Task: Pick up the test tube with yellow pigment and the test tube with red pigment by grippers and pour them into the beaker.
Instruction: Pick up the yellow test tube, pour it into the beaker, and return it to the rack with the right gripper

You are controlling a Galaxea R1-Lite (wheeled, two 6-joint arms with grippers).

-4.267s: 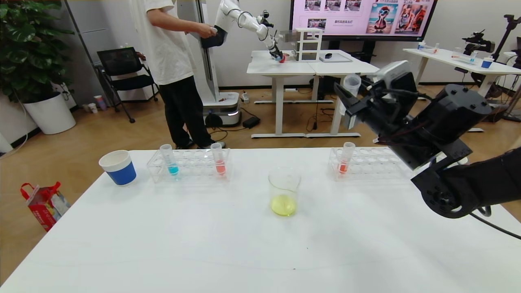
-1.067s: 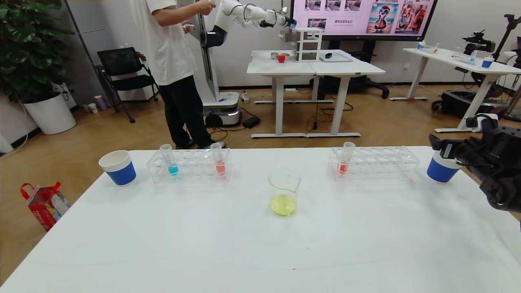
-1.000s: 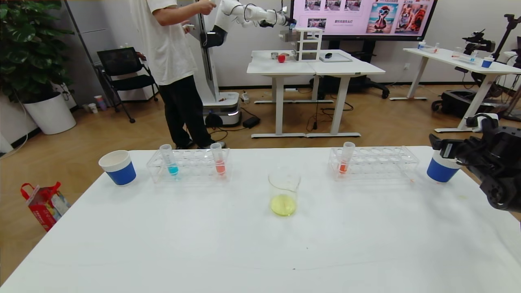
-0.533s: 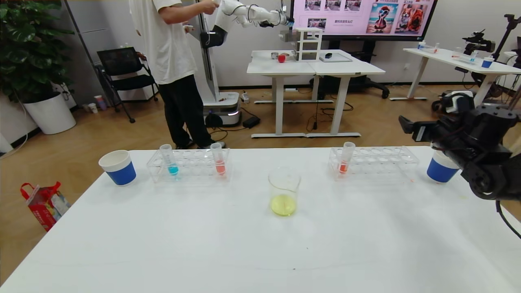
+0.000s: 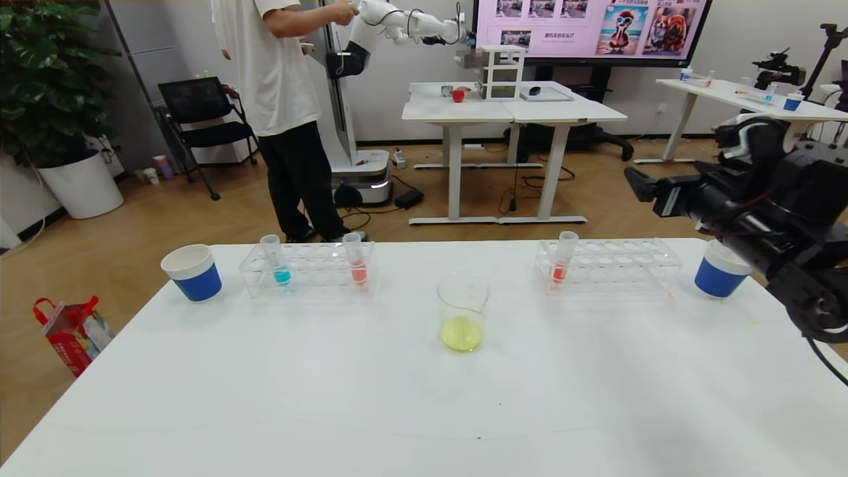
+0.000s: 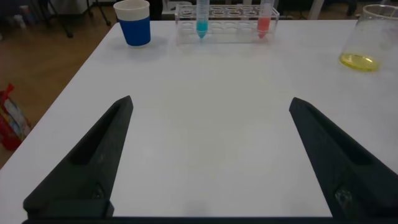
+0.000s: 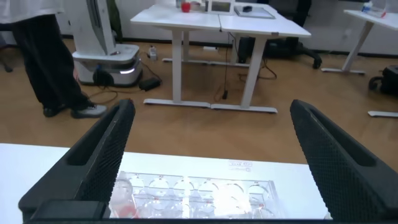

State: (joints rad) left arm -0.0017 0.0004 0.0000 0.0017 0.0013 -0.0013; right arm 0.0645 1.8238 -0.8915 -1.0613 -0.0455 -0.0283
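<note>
The right gripper (image 5: 639, 185) hangs in the air above the far right end of the white desk (image 5: 411, 397), its black fingers (image 7: 102, 158) spread wide apart with nothing between them, pointing over the clear rack (image 5: 609, 265) on that side. In that rack's left end stands a tube with orange-red liquid (image 5: 563, 260), and a blue-and-white paper cup (image 5: 721, 277) sits just beside the rack's right end. The beaker (image 5: 462, 315) stands near the middle of the desk, between the two racks and a little nearer the robot, with a shallow pool of yellow liquid in its bottom. The test tube with red pigment (image 5: 356, 260) stands upright in the left rack (image 5: 308, 268), well apart from a blue-liquid tube (image 5: 275, 260) in the same rack; another paper cup (image 5: 192, 271) sits to that rack's left. The left gripper (image 6: 205, 162) is low over the near left part of the desk, its fingers (image 6: 93, 162) wide apart and empty.
</note>
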